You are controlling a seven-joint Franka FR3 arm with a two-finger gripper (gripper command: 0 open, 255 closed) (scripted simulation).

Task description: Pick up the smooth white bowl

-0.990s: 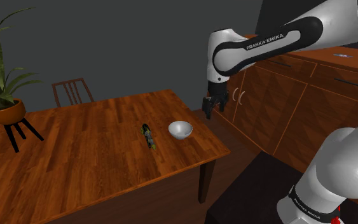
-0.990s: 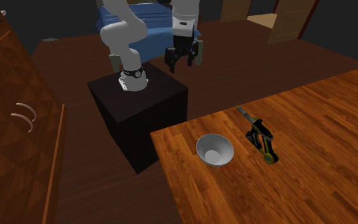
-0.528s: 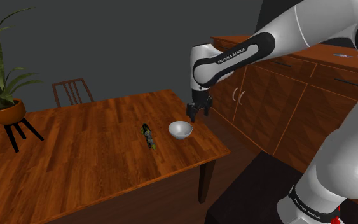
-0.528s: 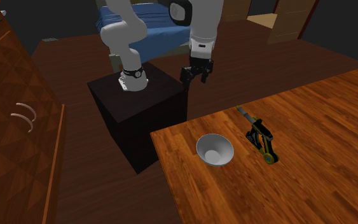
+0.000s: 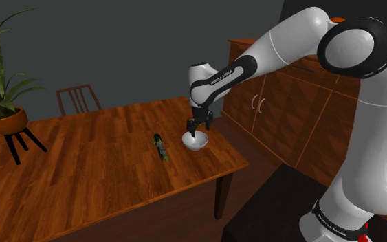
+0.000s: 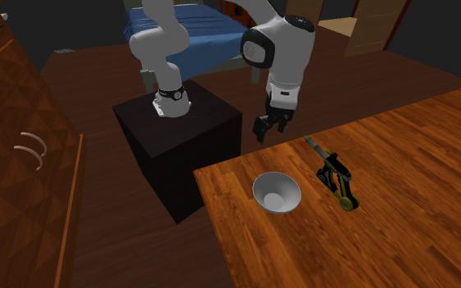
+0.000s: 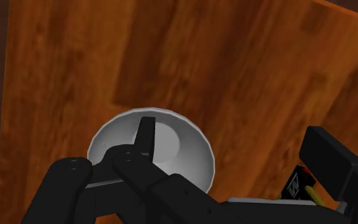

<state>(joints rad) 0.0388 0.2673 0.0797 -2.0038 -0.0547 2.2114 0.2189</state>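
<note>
A smooth white bowl (image 5: 195,142) (image 6: 277,193) sits upright on the wooden table (image 5: 95,165) near its corner. My black gripper (image 5: 197,126) (image 6: 267,128) hangs open a little above it, pointing down, with nothing held. In the wrist view, one finger (image 7: 147,135) lies over the inside of the bowl (image 7: 179,145). The other finger (image 7: 327,156) stands well outside the rim, and the gripper (image 7: 232,130) spans that side of the bowl.
A black and yellow tool (image 5: 160,147) (image 6: 335,176) lies on the table beside the bowl. A chair (image 5: 78,98) and a potted plant (image 5: 3,103) stand at the far side, wooden cabinets (image 5: 302,110) behind the arm. The black stand (image 6: 179,139) is off the table's corner.
The arm has swung from beside the cabinets over to the table and come down, so the open gripper now hangs over the bowl. Bowl and tool have not moved.
</note>
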